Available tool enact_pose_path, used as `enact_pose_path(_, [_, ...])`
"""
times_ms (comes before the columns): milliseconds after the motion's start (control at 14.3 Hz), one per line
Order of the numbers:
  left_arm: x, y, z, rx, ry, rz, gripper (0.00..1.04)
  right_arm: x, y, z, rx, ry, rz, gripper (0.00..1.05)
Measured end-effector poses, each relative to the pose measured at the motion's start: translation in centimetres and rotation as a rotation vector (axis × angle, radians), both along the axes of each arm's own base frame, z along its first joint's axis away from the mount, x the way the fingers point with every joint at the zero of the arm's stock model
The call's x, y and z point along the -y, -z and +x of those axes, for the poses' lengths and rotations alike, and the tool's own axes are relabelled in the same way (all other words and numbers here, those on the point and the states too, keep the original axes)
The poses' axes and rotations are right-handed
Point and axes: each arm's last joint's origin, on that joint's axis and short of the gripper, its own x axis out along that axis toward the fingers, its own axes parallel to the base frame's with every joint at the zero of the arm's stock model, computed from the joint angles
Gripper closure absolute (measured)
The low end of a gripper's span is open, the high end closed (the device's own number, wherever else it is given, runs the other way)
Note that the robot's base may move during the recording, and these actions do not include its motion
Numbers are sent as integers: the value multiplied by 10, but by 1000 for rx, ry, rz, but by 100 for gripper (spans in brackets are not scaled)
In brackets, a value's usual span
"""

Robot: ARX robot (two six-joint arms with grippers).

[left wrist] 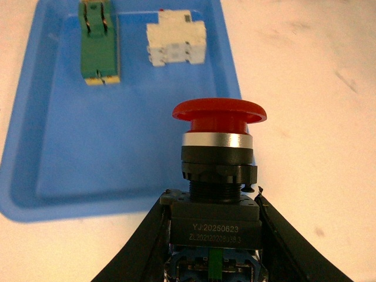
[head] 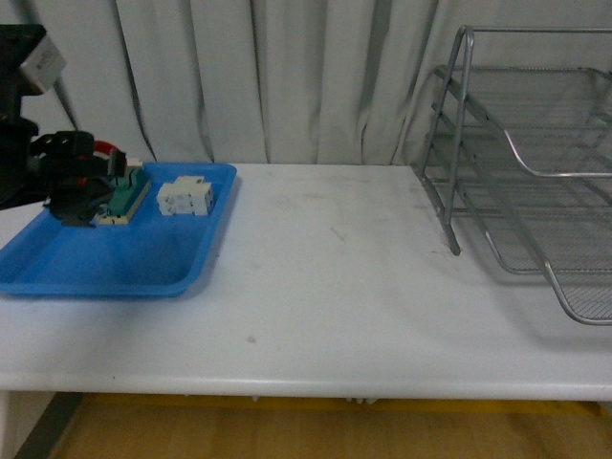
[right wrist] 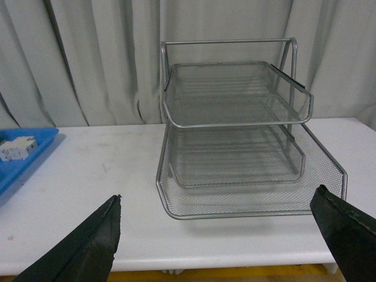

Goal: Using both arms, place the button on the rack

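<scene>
The button [left wrist: 218, 113] has a round red cap, a silver ring and a dark blocky body. My left gripper [left wrist: 210, 200] is shut on that body, with a black finger pressed on each side, and holds it above the blue tray [left wrist: 70, 147]. In the front view the left gripper [head: 72, 186] hangs over the tray's far left, and the button's red cap [head: 111, 153] peeks out beside it. The silver wire-mesh rack [head: 535, 172] stands at the table's far right. In the right wrist view my right gripper [right wrist: 216, 200] is open, facing the rack [right wrist: 235, 147] with nothing between its fingers.
The blue tray [head: 115, 253] holds a green-and-cream switch block [head: 124, 196] and a white rectangular block [head: 185, 196]. The white table [head: 335, 287] stretches between tray and rack. Grey curtains hang behind. The right arm is out of the front view.
</scene>
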Motion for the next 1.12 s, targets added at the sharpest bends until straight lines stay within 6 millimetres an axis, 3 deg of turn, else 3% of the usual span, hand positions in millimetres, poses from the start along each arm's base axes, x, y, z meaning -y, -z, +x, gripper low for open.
enact_pose_path(140, [1,-7,-49,22,29,-6,69,0,0,0,0,0,0,6])
enact_pose_path(419, [1,-1,-99,39,31,5,69,0,0,0,0,0,0,6])
enact_pose_path(1116, [0,9,-102,39,26,-4,69,0,0,0,0,0,0,6])
